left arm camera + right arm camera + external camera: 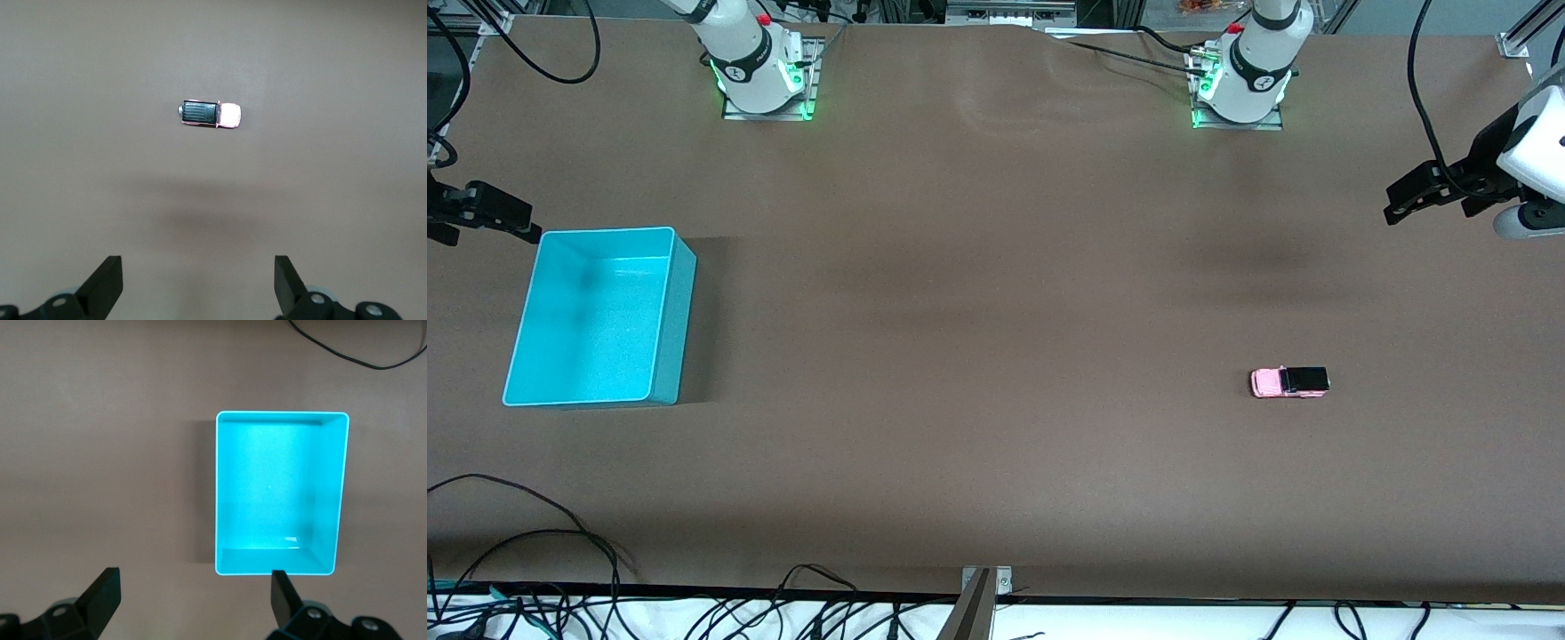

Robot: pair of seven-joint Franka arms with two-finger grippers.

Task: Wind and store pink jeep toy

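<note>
Tiny pink plastic jeep toy [1288,382] is showing a pink front half w/ a black roof at the rear. Turquoise rectangular plastic bin [669,311] is showing plain turquoise in & out. Flat brown table [978,356] is showing even brown, no pattern. Black cables [534,551] are lying along its edge.

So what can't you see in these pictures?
- Pink jeep toy: its wind-up part and wheels, too small in the front view, under the body in the left wrist view.
- Left end effector: cut off by the wrist view's edge.
- Right end effector: likewise.
- Turquoise bin: nothing hidden, it's empty.
</note>
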